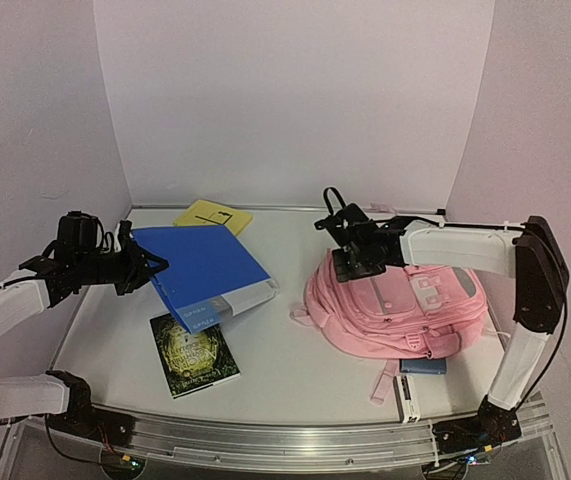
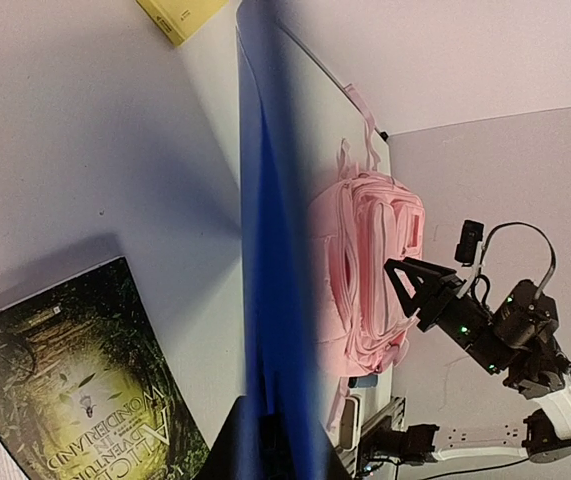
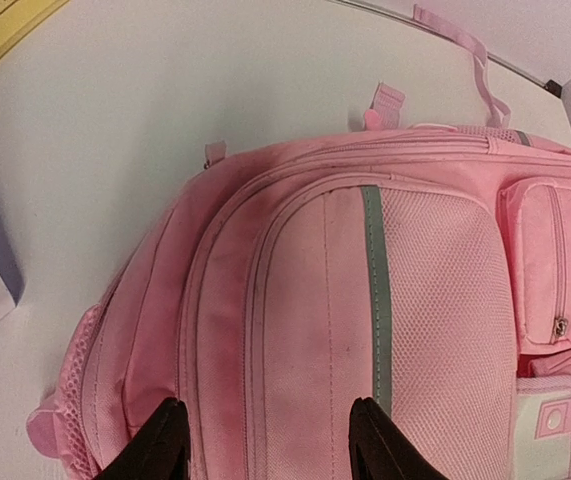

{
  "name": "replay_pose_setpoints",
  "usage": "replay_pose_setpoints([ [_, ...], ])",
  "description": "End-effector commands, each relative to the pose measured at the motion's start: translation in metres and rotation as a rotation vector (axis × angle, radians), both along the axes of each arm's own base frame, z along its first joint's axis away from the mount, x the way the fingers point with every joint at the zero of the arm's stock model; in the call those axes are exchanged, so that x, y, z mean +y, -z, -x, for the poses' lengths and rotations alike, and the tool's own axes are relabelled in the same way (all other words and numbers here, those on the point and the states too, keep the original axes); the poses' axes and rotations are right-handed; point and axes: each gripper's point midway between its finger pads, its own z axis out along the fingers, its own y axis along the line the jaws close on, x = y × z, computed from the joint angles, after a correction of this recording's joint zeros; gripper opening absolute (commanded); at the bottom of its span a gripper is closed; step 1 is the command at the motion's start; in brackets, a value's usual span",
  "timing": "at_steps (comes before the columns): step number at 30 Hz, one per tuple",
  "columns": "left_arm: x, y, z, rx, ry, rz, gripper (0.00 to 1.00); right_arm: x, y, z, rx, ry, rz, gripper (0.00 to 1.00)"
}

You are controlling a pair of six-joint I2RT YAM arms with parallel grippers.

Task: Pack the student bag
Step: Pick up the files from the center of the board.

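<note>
Your left pincer grips the blue folder. Your right pincer hangs spread above the student bag, which lies apparently closed on the tabletop. I'd say opening it comes next.

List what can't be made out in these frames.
- Fingers of the left gripper: left wrist view, the blurred, edge-on blue folder covers them.
- Main zip of the student bag, open or shut: top view, the right gripper overlaps that end; right wrist view leaves it unclear.
- What the small blue item is: top view, mostly under the bag.
- Print on the yellow pad: top view, too small.
</note>
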Motion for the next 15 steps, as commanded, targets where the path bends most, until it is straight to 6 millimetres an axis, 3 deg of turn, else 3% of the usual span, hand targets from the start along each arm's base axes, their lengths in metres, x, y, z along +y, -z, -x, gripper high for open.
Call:
replay_pose_setpoints([
  [1,-0.004,-0.025,-0.002,-0.093,0.029,0.033,0.0,-0.007,0.018,0.001,0.037,0.007,0.061,0.51],
  [9,-0.005,-0.024,-0.002,-0.088,0.033,0.034,0.0,-0.014,0.044,-0.004,0.053,0.031,0.155,0.49],
  [13,-0.007,-0.027,-0.001,-0.095,0.049,0.041,0.0,-0.025,0.053,-0.006,0.043,0.07,0.218,0.41],
  [15,-0.01,-0.029,0.002,-0.096,0.075,0.051,0.0,-0.027,0.054,-0.007,0.038,0.079,0.23,0.31],
])
